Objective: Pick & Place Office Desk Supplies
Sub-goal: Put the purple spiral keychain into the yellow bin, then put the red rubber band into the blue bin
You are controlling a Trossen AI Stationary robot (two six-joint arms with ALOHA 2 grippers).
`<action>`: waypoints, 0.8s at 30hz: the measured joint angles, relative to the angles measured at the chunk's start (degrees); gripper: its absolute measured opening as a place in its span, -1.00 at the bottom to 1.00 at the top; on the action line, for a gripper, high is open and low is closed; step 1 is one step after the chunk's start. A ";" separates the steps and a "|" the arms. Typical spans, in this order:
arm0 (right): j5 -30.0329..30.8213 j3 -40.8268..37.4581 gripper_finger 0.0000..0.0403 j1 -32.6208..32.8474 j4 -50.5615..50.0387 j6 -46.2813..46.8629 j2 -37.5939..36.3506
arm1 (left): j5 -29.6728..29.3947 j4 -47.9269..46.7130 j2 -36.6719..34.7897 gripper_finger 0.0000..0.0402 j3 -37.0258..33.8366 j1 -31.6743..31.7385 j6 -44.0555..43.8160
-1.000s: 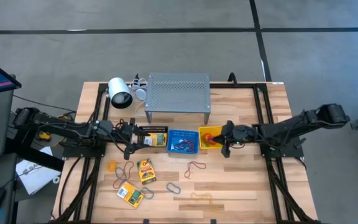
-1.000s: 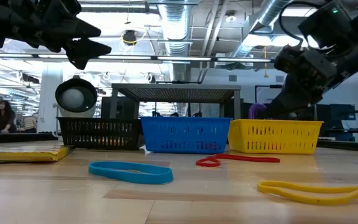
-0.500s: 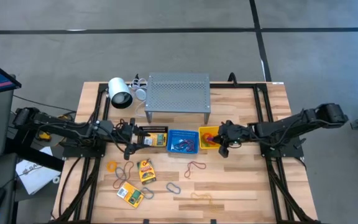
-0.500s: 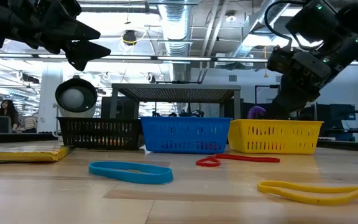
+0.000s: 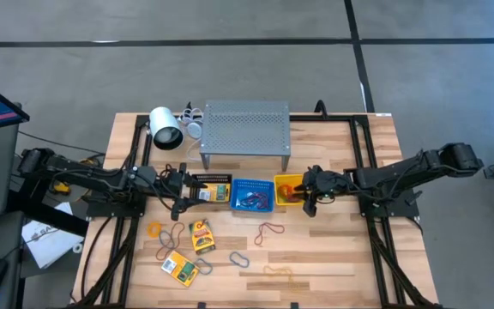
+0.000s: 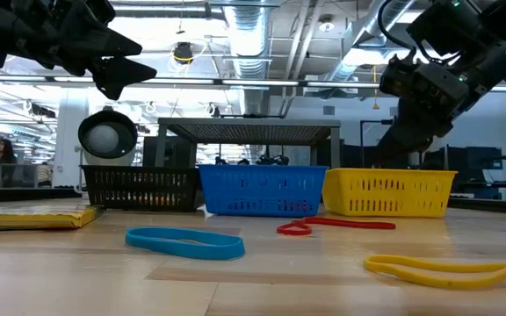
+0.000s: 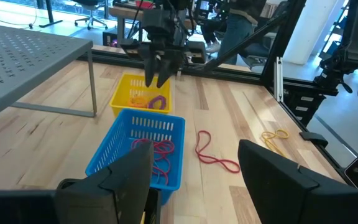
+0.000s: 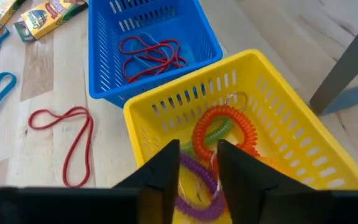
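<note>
the right gripper [image 5: 308, 204] hangs over the yellow basket [image 8: 303, 130], fingers [image 8: 166, 167] narrowly parted and empty; the purple coil [image 8: 194, 180] lies in the basket just below them, touching orange and green coils. the left gripper [image 5: 178, 204] waits wide open beside the black basket [image 5: 209, 190].

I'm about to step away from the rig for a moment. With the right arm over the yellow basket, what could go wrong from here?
1. The right gripper hangs just above the purple coil in the yellow basket; lifting away could snag the coil.
2. The basket looks light, so a snag might drag it against the blue basket beside it.
</note>
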 joint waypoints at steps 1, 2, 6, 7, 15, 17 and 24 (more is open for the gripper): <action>-0.04 0.00 -0.42 0.00 -0.22 0.13 0.01 | 0.01 0.00 0.00 0.16 0.00 0.00 0.00; -0.06 0.00 -0.37 0.00 -0.28 0.11 -0.02 | 0.01 0.00 0.00 0.16 0.00 0.00 0.00; -0.06 0.00 -0.19 0.00 0.31 -0.53 -0.58 | 0.01 0.00 0.00 0.16 0.00 0.00 0.00; -0.04 0.00 -0.16 0.00 0.34 -0.54 -0.98 | 0.01 0.00 0.00 0.16 0.00 0.00 0.00; -2.61 3.63 -0.03 0.65 1.71 -2.73 -5.21 | 0.01 0.47 0.00 0.16 0.04 0.00 0.00; -4.62 4.43 -0.02 1.41 4.75 -4.23 -6.01 | -0.01 0.46 0.00 0.16 0.07 0.00 0.00; -12.47 4.79 -0.04 5.81 23.87 -7.62 -6.63 | 1.37 0.06 0.00 0.16 0.07 0.00 -1.15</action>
